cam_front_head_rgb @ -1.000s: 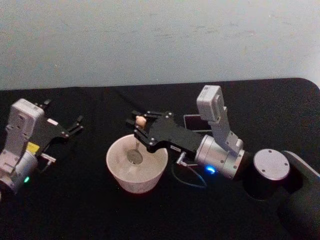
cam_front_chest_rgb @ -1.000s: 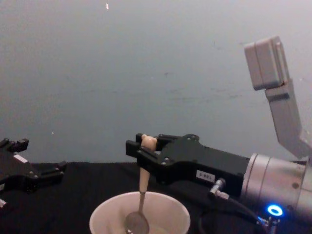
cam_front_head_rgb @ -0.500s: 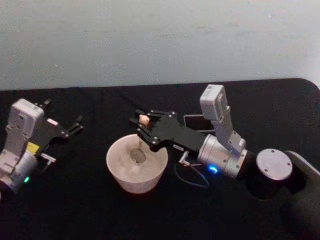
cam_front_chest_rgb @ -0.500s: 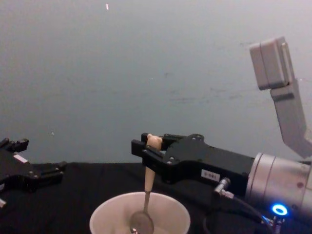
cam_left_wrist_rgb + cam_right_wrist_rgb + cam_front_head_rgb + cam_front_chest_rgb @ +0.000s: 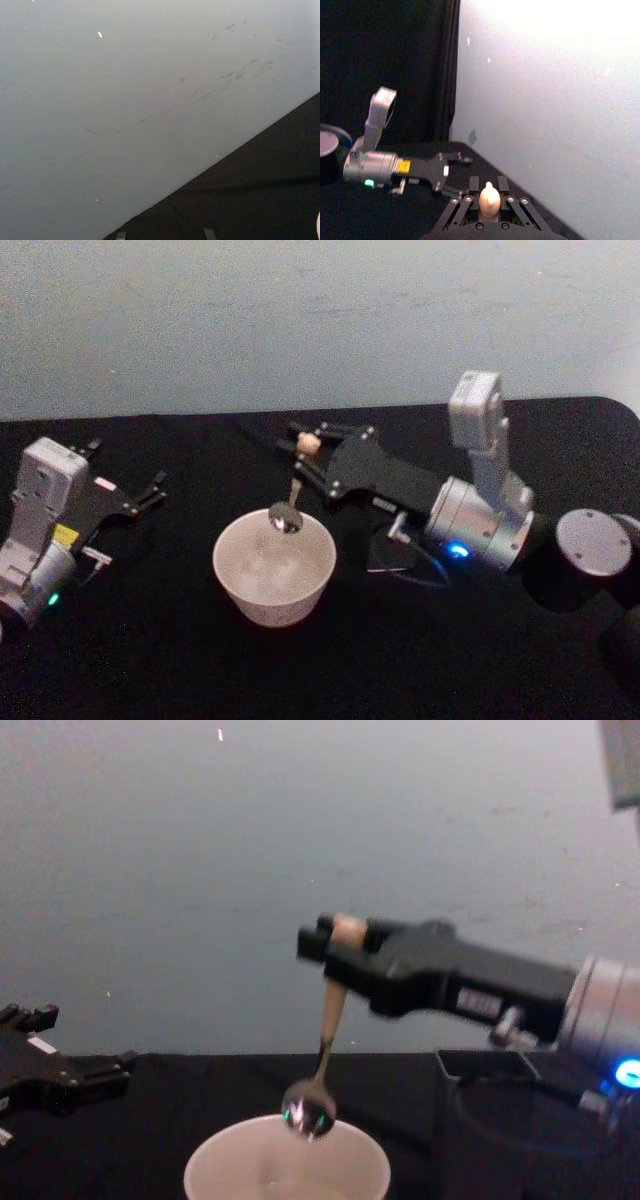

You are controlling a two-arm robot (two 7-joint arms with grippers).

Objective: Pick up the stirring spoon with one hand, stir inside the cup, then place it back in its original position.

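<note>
The stirring spoon (image 5: 291, 502) hangs almost upright, its beige handle (image 5: 332, 1005) pinched near the top by my right gripper (image 5: 310, 447), which is shut on it. The shiny bowl (image 5: 308, 1109) hovers just above the far rim of the white cup (image 5: 272, 570), clear of the inside. The cup (image 5: 287, 1171) stands on the black table in front of me. In the right wrist view the spoon's beige top (image 5: 489, 198) pokes up between the fingers (image 5: 469, 200). My left gripper (image 5: 126, 466) rests open at the table's left side, far from the cup.
A dark grey square-sided holder (image 5: 482, 1067) stands right of the cup, under my right arm. The black table (image 5: 150, 660) ends at a pale wall (image 5: 300, 320) behind. My left arm (image 5: 380, 162) also appears across the table in the right wrist view.
My right gripper has risen and drawn back to the right, lifting the spoon's bowl from inside the cup to above its rim. The left arm has not moved.
</note>
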